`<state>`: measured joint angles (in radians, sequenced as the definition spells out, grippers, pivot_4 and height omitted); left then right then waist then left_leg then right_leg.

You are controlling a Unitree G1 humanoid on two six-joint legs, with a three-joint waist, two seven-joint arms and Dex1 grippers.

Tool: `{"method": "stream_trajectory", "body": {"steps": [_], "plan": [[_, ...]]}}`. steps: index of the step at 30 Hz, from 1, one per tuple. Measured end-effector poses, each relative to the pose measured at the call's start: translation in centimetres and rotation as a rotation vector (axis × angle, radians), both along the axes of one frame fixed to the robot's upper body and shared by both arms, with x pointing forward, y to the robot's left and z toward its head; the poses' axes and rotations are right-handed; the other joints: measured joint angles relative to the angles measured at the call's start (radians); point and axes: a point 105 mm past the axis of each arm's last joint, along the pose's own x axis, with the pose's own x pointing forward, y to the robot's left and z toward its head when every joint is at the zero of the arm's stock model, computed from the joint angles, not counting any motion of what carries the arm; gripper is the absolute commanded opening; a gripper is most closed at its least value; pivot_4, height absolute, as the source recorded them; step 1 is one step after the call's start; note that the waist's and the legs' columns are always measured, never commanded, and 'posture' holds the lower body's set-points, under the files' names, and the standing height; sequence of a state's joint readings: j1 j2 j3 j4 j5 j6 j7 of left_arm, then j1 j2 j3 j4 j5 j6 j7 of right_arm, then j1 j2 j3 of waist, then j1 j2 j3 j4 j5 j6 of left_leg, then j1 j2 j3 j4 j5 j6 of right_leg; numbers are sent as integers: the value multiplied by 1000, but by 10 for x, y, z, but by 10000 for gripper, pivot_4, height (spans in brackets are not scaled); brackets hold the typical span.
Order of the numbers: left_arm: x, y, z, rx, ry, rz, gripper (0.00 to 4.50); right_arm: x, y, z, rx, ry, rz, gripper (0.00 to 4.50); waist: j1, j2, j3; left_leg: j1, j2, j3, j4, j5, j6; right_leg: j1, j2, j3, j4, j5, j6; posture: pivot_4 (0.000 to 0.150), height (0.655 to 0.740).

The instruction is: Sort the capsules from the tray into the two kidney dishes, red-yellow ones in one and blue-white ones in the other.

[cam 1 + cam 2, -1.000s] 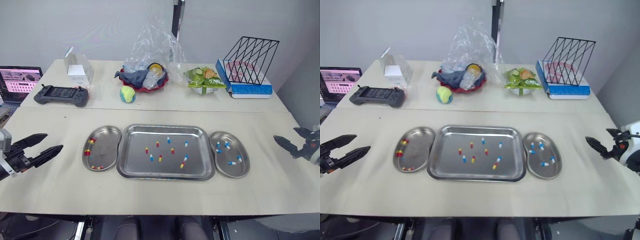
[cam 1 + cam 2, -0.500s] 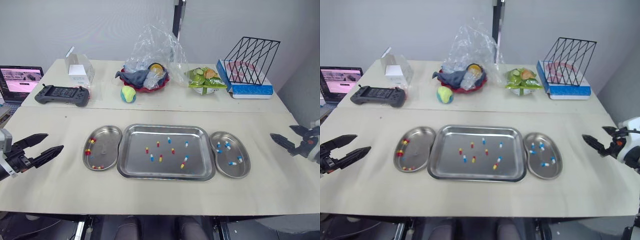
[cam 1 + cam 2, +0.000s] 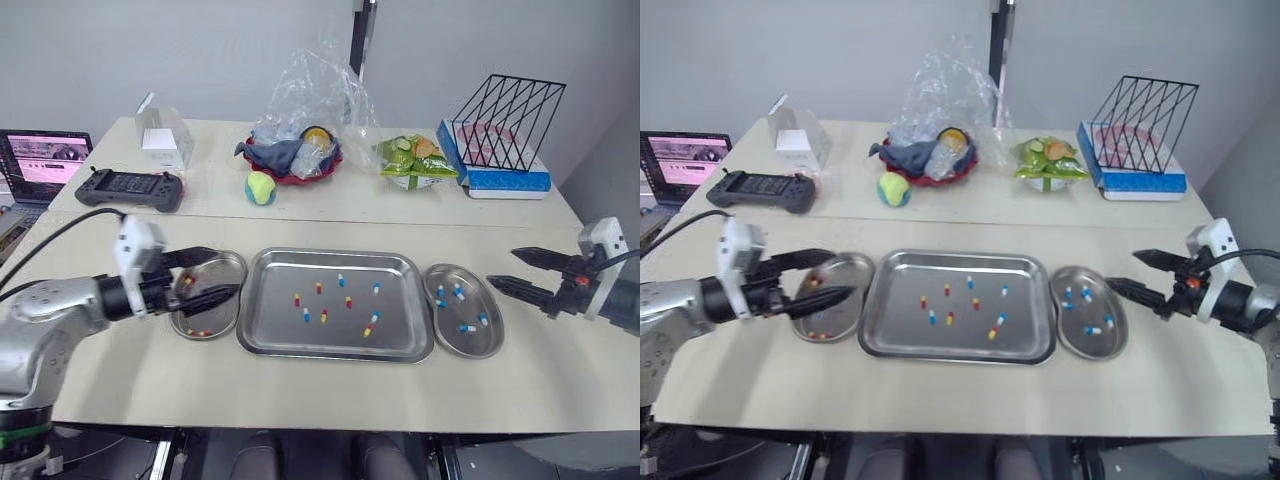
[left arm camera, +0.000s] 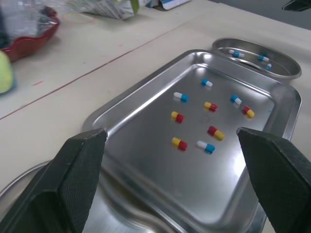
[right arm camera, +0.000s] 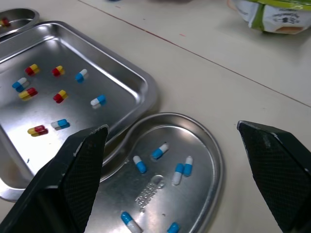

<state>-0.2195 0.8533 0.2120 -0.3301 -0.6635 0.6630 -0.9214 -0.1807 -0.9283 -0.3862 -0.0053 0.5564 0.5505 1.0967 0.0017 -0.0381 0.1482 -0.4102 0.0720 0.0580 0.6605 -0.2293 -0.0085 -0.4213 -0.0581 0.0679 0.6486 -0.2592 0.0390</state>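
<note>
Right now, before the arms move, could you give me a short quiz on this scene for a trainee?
1. True or false: the left gripper is shut.
2. On which side of the robot is the dish of blue-white capsules? A: left. B: right.
3. How many red-yellow capsules lie in the tray?
Key: 1 false, it is open. 2 B. 3 five.

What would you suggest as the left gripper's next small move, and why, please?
Probably ease the left gripper forward over the tray toward the nearest red-yellow capsule: it hovers open and empty above the left kidney dish, which holds red-yellow ones, and capsules lie unsorted in the tray.
</note>
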Motion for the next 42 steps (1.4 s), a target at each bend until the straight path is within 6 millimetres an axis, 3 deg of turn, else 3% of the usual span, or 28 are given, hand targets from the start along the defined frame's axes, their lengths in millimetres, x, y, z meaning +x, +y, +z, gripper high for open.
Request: {"method": "stream_trajectory", "body": {"steps": [5, 9, 11, 23, 29, 37, 42], "plan": [[24, -27, 7, -30, 9, 98, 45000, -4, 12, 6, -13, -9, 28, 44738, 5, 0, 0, 0, -2, -2, 1, 0, 0, 1, 0, 0, -1, 1, 1, 1500, 7334], [21, -75, -16, -119, 128, 138, 45000, -2, 18, 20, -8, -23, 44, 44738, 9, 1, 0, -1, -4, -2, 2, 0, 0, 1, -2, 2, -1, 1, 3, 1500, 7334], [20, -86, -31, -147, 211, 194, 45000, -1, 20, 26, -9, -28, 53, 44738, 9, 0, 0, -3, -3, -5, 3, 0, 0, 0, -1, 1, -1, 1, 3, 1500, 7334], [22, -88, -44, -41, 168, 347, 45000, 0, 22, 21, -12, 3, 51, 44738, 10, 0, 0, -2, -5, -6, 3, 0, 0, 2, -1, 2, -1, 1, 3, 1500, 7334], [21, -97, -57, -11, 170, 353, 27222, 0, 21, 20, -14, 6, 42, 45000, 10, 0, 0, -2, -5, -6, 3, 0, 0, 2, -1, 2, -1, 1, 3, 1500, 7334], [20, -102, -62, 5, 175, 352, 27222, -1, 19, 16, -17, 17, 32, 45000, 10, 0, 0, -2, -5, -6, 3, 0, 0, 2, -1, 2, -1, 1, 3, 1500, 7334], [27, -93, -70, 34, 185, 421, 27222, -2, 19, 15, -23, 14, 28, 45000, 10, 0, 0, -2, -5, -6, 3, 0, 0, 2, -1, 2, -1, 1, 3, 1500, 7334]]}}
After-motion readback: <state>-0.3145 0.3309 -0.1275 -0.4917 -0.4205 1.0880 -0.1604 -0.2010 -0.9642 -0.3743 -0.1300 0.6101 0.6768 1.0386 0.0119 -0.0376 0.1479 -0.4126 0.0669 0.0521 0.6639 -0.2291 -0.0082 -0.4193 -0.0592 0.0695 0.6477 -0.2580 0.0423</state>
